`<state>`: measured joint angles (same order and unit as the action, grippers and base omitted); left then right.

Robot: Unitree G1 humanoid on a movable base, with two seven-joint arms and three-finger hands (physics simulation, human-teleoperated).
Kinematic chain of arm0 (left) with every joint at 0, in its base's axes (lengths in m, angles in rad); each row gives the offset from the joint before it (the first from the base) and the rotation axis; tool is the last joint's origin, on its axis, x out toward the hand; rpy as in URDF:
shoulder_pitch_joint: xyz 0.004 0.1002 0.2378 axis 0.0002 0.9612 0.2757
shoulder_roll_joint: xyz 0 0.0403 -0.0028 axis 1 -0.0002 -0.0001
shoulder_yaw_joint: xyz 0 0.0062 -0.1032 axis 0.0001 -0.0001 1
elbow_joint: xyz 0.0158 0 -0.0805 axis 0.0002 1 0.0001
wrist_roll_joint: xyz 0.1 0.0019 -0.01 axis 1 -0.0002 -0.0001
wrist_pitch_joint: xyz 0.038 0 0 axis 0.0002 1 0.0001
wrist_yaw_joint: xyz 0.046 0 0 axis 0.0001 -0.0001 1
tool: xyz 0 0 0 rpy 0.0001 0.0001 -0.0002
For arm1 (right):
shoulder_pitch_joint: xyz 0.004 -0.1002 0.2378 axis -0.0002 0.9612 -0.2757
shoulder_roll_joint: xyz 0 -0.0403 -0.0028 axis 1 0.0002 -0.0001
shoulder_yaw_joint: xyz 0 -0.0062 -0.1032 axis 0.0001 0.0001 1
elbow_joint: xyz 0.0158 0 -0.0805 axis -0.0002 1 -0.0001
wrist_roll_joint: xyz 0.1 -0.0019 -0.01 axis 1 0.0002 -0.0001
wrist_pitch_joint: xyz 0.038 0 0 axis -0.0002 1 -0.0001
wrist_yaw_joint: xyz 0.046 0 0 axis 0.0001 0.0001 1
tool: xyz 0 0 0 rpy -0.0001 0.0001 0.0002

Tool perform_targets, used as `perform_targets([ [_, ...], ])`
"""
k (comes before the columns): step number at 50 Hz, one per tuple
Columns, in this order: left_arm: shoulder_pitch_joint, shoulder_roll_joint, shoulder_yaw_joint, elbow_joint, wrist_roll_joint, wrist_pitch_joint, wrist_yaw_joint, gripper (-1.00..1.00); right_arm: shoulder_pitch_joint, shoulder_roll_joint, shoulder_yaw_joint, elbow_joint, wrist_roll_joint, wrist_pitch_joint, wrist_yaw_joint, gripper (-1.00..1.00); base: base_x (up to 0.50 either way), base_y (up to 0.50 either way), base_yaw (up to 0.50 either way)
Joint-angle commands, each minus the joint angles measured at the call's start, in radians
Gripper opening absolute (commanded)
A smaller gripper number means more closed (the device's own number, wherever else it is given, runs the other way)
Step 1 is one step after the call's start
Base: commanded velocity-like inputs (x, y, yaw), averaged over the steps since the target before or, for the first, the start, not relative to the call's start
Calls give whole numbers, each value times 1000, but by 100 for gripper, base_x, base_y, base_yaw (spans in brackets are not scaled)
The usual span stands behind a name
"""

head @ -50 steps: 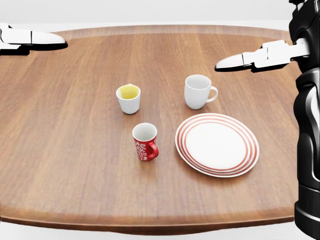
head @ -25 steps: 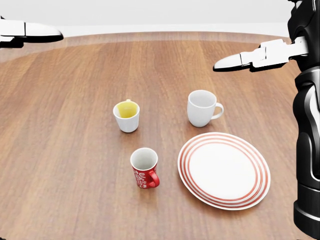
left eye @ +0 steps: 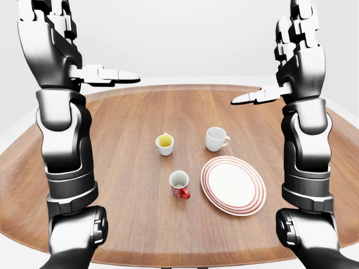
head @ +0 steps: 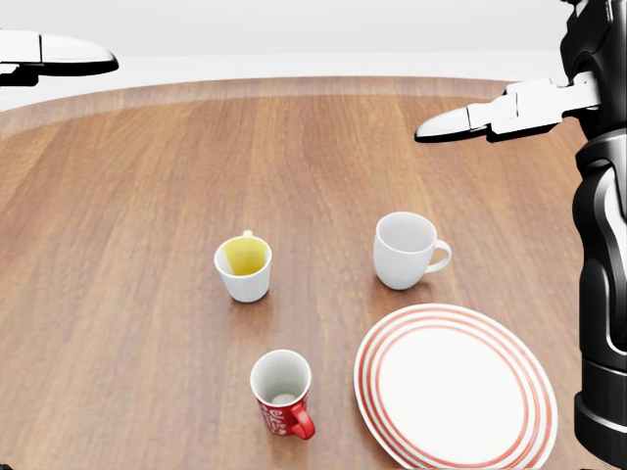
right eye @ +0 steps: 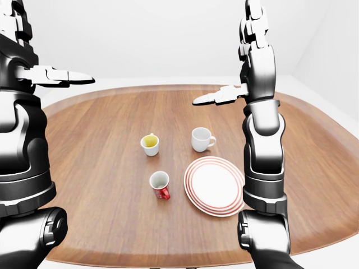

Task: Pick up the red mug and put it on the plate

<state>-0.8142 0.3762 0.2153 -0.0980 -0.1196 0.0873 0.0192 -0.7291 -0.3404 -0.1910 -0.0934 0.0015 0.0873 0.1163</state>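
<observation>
The red mug (head: 282,394) stands upright on the wooden tabletop (head: 137,294), its mouth open to me and its handle turned toward the lower right of the head view. I take that mug as my mark for everything else. The plate (head: 456,387), white with red rings, lies flat just to the mug's right, near it but not touching, and bare on top. Above the mug and a little to its left stands a small white cup (head: 243,267) with a yellow inside. Above the mug and to its right, just beyond the plate's upper rim, stands a white mug (head: 407,251) with its handle pointing right. My left hand (left eye: 106,74) hangs high in the air, well up and to the left of the red mug, fingers stretched out straight and gripping nothing. My right hand (left eye: 259,96) hangs likewise, well up and to the right of the red mug, above the white mug, fingers flat and spread, empty. Both forearms rise upright at the sides of the eye views, well apart from the red mug.
</observation>
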Motion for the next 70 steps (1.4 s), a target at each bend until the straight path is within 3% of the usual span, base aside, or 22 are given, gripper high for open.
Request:
perform_targets([
  [1, -3, 1, -1, -6, 0, 0, 0, 100, 0, 1, 2, -1, -6, 0, 5, 100, 29, 0, 0],
  [15, -1, 1, 0, -10, -1, 0, -2, 100, 2, 5, 8, -5, -17, 0, 26, 100, 17, 0, 0],
  [23, -1, 2, 1, -7, 1, 0, -3, 100, -7, -4, 30, -5, -30, 0, 90, 100, 0, 0, 0],
  [30, 3, 7, 4, -16, 0, 0, -5, 100, -7, -12, 106, 11, -191, 0, 217, 100, 0, 0, 0],
  [48, 16, 7, 7, -22, -1, 0, -13, 100, -2, 92, 168, 93, -561, 0, 442, 100, 0, 0, 0],
  [70, 19, 10, 10, -22, -6, 0, -15, 100, 53, 141, 182, 14, -777, 0, 582, 100, 0, 0, 0],
])
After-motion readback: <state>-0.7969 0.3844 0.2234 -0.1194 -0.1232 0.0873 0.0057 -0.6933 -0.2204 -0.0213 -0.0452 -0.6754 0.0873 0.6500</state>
